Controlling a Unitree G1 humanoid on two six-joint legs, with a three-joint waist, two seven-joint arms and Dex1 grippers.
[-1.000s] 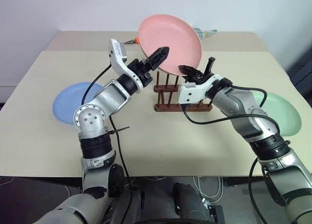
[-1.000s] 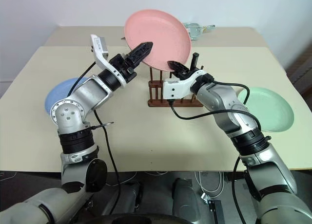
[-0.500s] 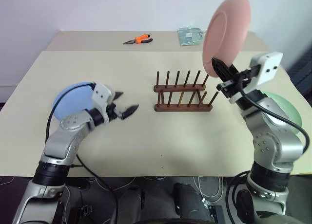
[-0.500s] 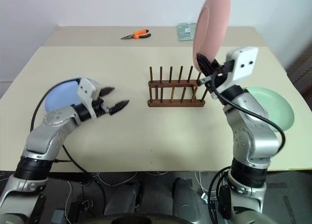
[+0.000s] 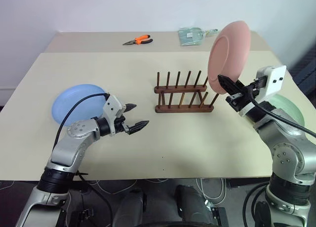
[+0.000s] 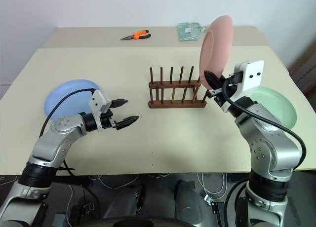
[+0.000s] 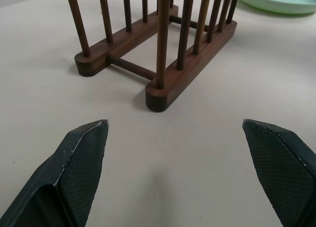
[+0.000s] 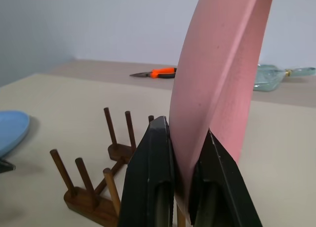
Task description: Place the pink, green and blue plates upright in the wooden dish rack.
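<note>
I have the round pink plastic plate (image 5: 228, 56) pinched by its lower rim in my right gripper (image 5: 228, 88), held on edge above the right end of the small dark wooden peg rack (image 5: 183, 93) so it can drop between pegs. My left gripper (image 5: 134, 116) hangs spread wide and empty near the flat blue plate (image 5: 74, 102), likely its next pickup. The pale green plate (image 6: 274, 104) lies flat at the table's right.

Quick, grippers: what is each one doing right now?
Left gripper: open, holding nothing.
Right gripper: shut on the pink plate, held upright on edge.
</note>
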